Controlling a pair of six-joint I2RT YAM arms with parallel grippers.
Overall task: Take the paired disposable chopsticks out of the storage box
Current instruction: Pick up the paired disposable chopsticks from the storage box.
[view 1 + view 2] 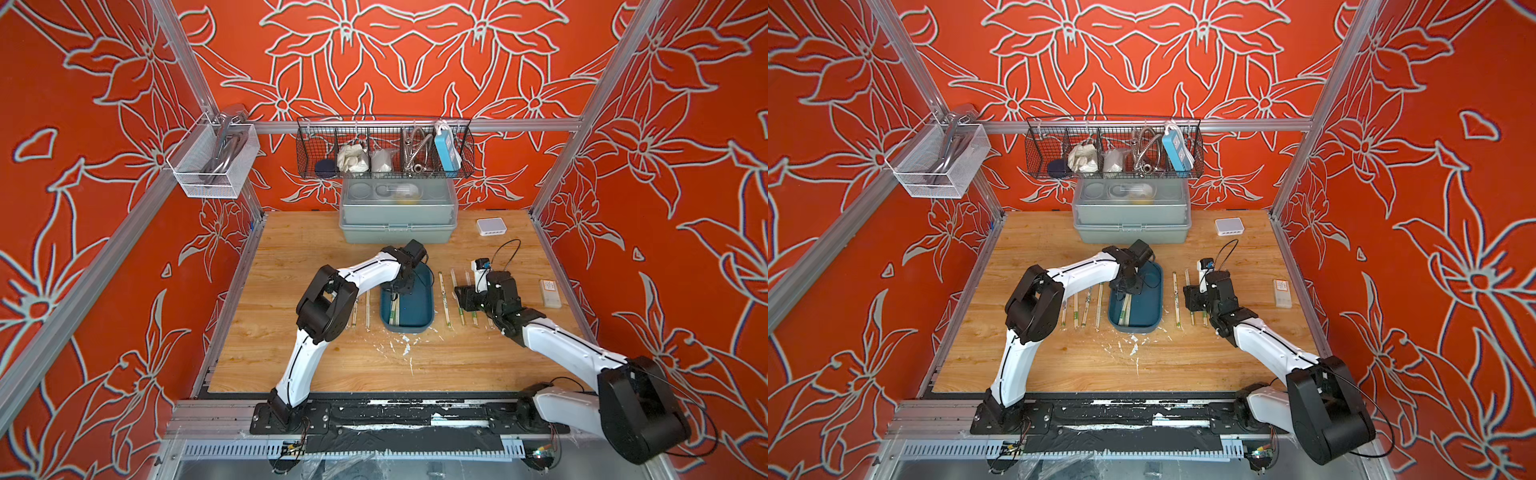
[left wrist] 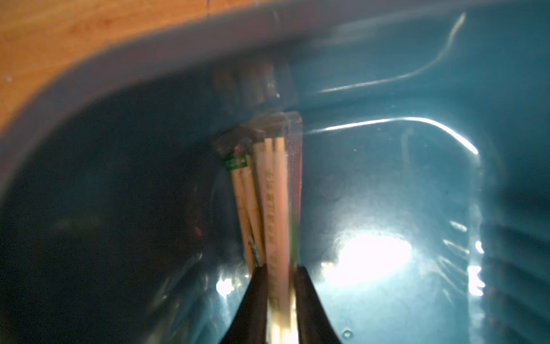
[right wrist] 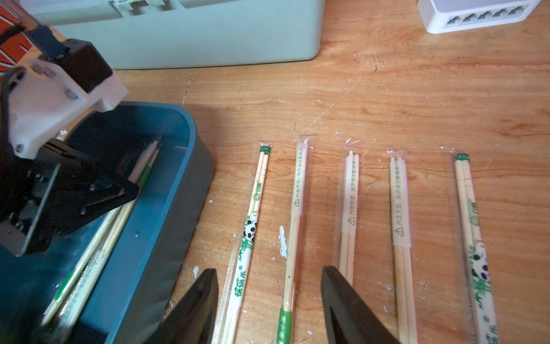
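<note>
The storage box (image 1: 417, 305) sits at the middle of the wooden table (image 1: 316, 365), its long sides running from 12 to 6 o'clock. A few paired disposable chopsticks (image 2: 276, 193) lie inside it, bundled along its 9 o'clock wall with their ends toward 6 o'clock. The left gripper (image 2: 279, 275) reaches down into the box from 9 o'clock. Its black fingers (image 2: 259, 297) are closing on both sides of one wrapped pair from that bundle, not yet pinching it. The blur hides whether the pair is off the box floor. The right gripper (image 3: 269, 286) hovers low over the table at 3 o'clock of the box, its fingers spread wide and holding nothing. Under and ahead of it lies the 3 o'clock row (image 3: 351, 193), five wrapped pairs side by side, parallel to the box and apart from one another, some printed with a panda and green bamboo. On the other side of the box is the 9 o'clock row (image 1: 1099, 305), four pairs laid the same way and partly hidden under the left arm. A grey-green lidded box (image 1: 397, 226) stands at the table's 12 o'clock, below a hanging black wire basket (image 1: 384, 166). A white network switch (image 1: 491, 226) rests at about 1 o'clock and a small white box (image 1: 550, 293) at 3 o'clock near the edge. White flecks (image 1: 405, 345) mark the wood at the storage box's 6 o'clock.
</note>
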